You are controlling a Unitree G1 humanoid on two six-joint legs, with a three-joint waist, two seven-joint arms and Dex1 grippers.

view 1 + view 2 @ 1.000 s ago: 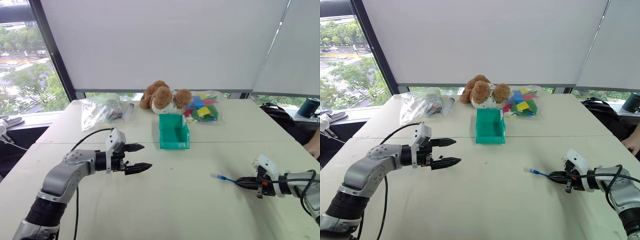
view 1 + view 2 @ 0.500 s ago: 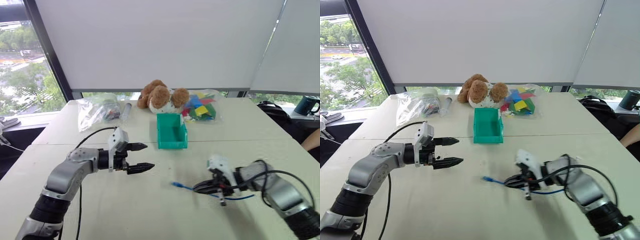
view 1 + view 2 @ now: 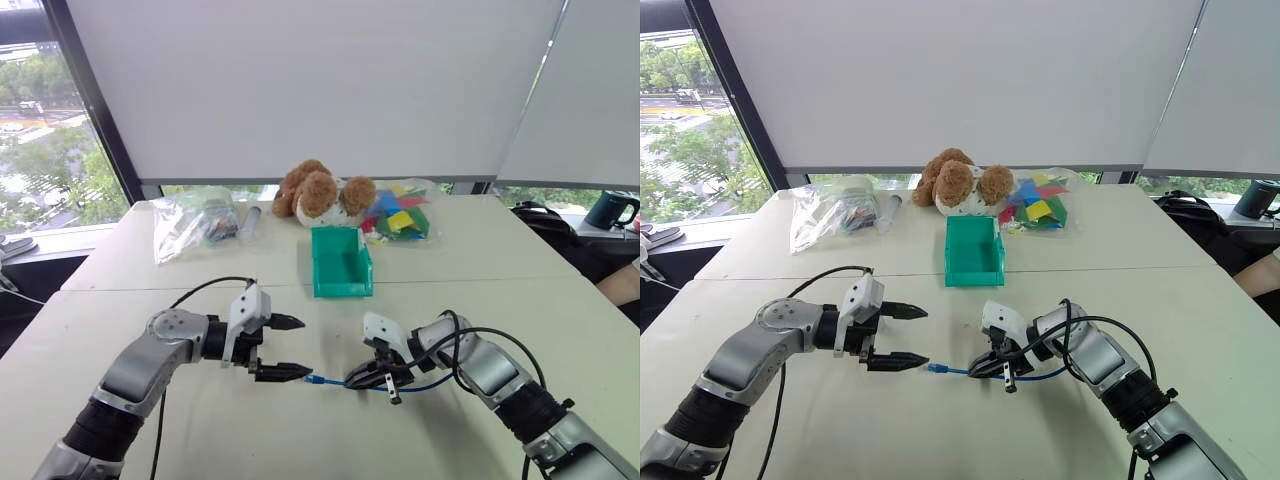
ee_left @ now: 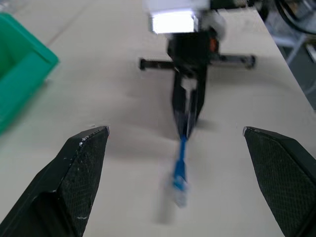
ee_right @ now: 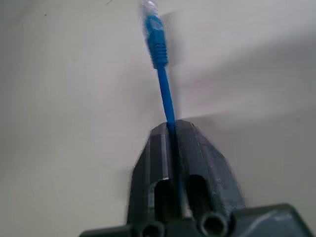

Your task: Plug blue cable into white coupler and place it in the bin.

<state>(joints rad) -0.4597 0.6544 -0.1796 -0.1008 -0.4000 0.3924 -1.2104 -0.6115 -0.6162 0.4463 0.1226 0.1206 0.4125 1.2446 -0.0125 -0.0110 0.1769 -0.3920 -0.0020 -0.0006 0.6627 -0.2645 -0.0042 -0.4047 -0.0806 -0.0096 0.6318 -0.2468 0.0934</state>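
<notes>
Right gripper [image 3: 352, 381] low and centre-right in the head view, jaws pinched onto the blue cable [image 3: 330, 382], the narrow black fingers [image 5: 168, 143] pressed flat together with the cable running out between them. Short stretch of cable jutting leftward past the fingertips, ending in a small plug [image 3: 311, 380] held just above the counter [image 3: 330, 440]; remainder of the cable looping back under the right forearm in a thin blue curve. Left gripper [image 3: 292, 347] just left of centre, jaws released and spread wide, one finger above the other, the lower fingertip just beside the plug though contact cannot be told. From the left wrist, the two broad fingers [image 4: 81, 163] well apart at the lower corners, the plug between them and the right gripper facing in from the top of the frame. Bin [image 3: 341, 262] above centre, teal-green, upright on the counter, well apart from both grippers, with a corner of it at the left edge of the left wrist view. Behind the bin, at the far edge of the counter, a brown teddy bear [image 3: 322, 192], a clear bag of coloured pieces [image 3: 402, 217] to its right, another clear bag [image 3: 195, 221] at upper left. Mug [image 3: 610, 210] at the far right edge.
</notes>
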